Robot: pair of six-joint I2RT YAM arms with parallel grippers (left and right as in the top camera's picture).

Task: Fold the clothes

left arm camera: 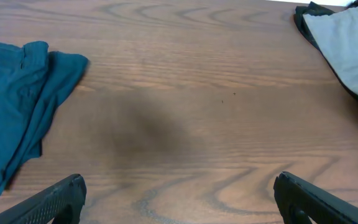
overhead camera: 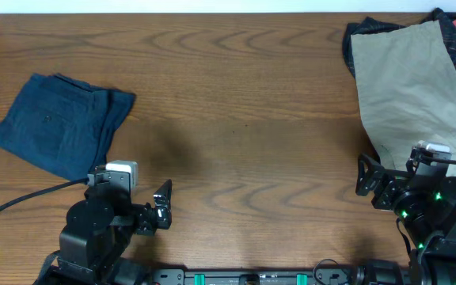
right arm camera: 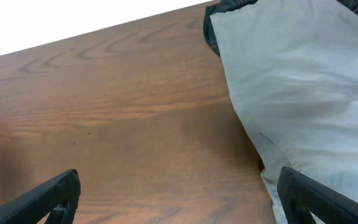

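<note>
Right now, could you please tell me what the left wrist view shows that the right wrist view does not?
Only the left wrist view shows more than a corner of the folded blue garment, and the left gripper, its jaws open over bare wood. Only the right wrist view shows the right gripper, its jaws also open, close beside the khaki garment. Both views show the wooden table, the khaki garment, and a dark garment edging out from under it.
</note>
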